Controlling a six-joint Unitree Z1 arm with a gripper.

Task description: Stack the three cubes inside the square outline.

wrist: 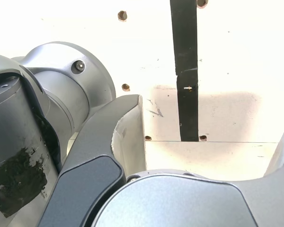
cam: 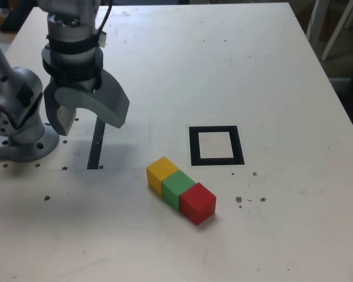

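Three cubes lie touching in a diagonal row on the pale table in the exterior view: yellow (cam: 162,170), green (cam: 177,185) and red (cam: 197,202). The square outline (cam: 194,147), a thick black frame with a pale centre, lies just behind them toward the exterior view's right, with nothing inside it. My gripper (cam: 88,120) hangs well off to the exterior view's left, above a narrow black strip (cam: 96,144). Its jaws stand wide apart with nothing between them. The wrist view shows the same open gripper (wrist: 208,142) over the strip (wrist: 187,71); no cube or outline shows there.
The arm's grey base (cam: 20,117) is bolted at the exterior view's left edge, beside the gripper. Small screw holes dot the table (cam: 270,88). White furniture legs (cam: 335,29) stand beyond the far right corner.
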